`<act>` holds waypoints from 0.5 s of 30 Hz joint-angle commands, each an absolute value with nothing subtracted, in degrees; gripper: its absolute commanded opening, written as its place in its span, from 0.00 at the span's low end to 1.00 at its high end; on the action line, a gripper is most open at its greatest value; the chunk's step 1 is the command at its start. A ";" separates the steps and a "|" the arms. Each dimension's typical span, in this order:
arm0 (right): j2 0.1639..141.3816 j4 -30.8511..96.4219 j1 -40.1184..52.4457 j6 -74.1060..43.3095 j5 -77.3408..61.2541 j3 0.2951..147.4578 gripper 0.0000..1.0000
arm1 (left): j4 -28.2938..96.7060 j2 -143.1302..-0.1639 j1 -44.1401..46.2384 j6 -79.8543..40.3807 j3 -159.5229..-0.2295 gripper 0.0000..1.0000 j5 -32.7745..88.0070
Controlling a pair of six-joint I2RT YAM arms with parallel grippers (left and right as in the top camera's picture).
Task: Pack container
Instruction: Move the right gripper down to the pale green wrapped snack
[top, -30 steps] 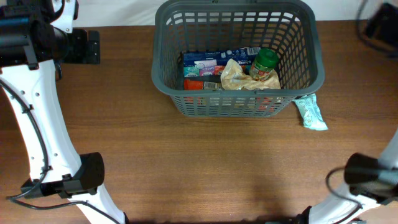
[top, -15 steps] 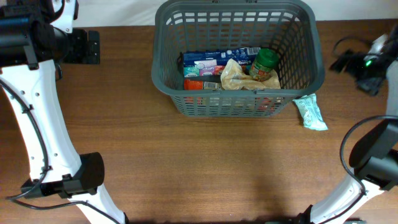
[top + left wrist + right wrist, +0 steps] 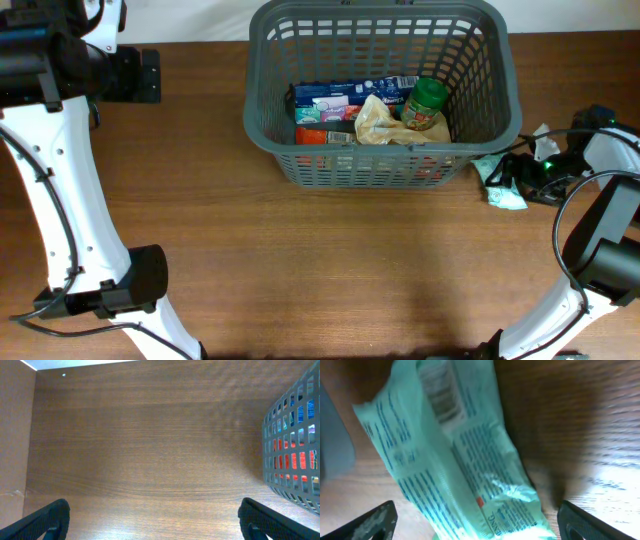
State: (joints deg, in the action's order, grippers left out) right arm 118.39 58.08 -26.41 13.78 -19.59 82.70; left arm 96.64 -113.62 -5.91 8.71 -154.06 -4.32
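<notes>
The dark grey basket (image 3: pixel 262 120) stands at the back middle of the table and also shows in the left wrist view (image 3: pixel 292 450). It holds a blue box (image 3: pixel 335 95), a red box (image 3: pixel 315 135), a crinkled yellow packet (image 3: pixel 378 122) and a green-lidded jar (image 3: pixel 427 100). A teal packet (image 3: pixel 499 188) lies on the table just right of the basket. My right gripper (image 3: pixel 516 172) is open, low over the teal packet (image 3: pixel 460 460), with a finger on each side (image 3: pixel 480 522). My left gripper (image 3: pixel 156 522) is open and empty, far left of the basket (image 3: pixel 140 75).
The brown wooden table (image 3: pixel 330 270) stretches in front of the basket. The basket's corner (image 3: pixel 332 440) stands close to the left of the teal packet. A white wall edge (image 3: pixel 75 362) runs behind the table.
My right arm has swung in from the far right and come down over the teal packet beside the basket. The left arm and the basket's contents have not moved.
</notes>
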 commanded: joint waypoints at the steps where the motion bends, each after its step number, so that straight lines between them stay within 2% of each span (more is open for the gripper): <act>1: 118.56 58.22 -25.80 16.69 -18.92 82.00 0.94 | 96.66 -113.56 -6.07 7.99 -153.77 0.99 -3.75; 11: 118.56 54.59 -24.69 8.75 -6.96 80.01 0.87 | 96.66 -113.56 -6.07 7.99 -153.77 0.99 -3.75; 15: 118.56 52.60 -24.71 6.74 -6.79 78.65 0.73 | 96.66 -113.56 -6.07 7.99 -153.77 0.99 -3.75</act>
State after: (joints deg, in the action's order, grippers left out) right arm 117.80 54.35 -24.38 9.63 -11.35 80.79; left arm 96.64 -113.62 -5.91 8.71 -154.06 -4.29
